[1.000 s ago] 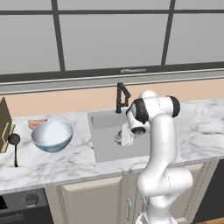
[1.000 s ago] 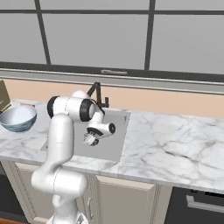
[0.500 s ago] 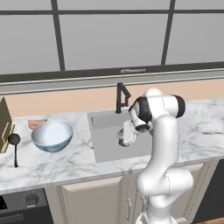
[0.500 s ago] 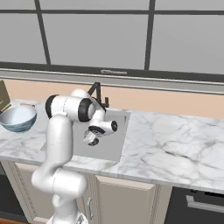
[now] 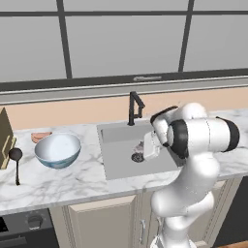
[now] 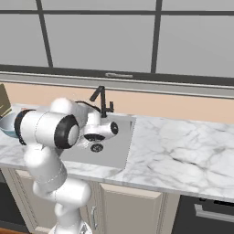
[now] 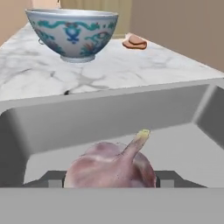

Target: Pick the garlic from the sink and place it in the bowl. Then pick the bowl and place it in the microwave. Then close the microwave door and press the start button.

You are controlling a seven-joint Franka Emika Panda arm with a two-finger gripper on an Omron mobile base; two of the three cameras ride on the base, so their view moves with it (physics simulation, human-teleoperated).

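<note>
A white Franka arm reaches down into the grey metal sink [image 5: 116,164], its hand [image 7: 112,180] clamped on the garlic [image 7: 111,168], one dark finger [image 7: 52,178] showing at each side of the bulb. In the hand view the garlic fills the lower middle: a rounded, pale pinkish-purple bulb with faint lengthwise streaks, its long axis running from the fat base near the camera out to a pointed yellowish tip that leans away toward the basin's smooth far wall. In the left base view the hand hangs just above the round dark drain [image 5: 137,157], in front of the black faucet [image 5: 134,107]. The bowl [image 5: 57,150], white inside with blue-green patterning outside, stands upright on the marble countertop [image 5: 58,181] left of the sink, well apart from the garlic.
</note>
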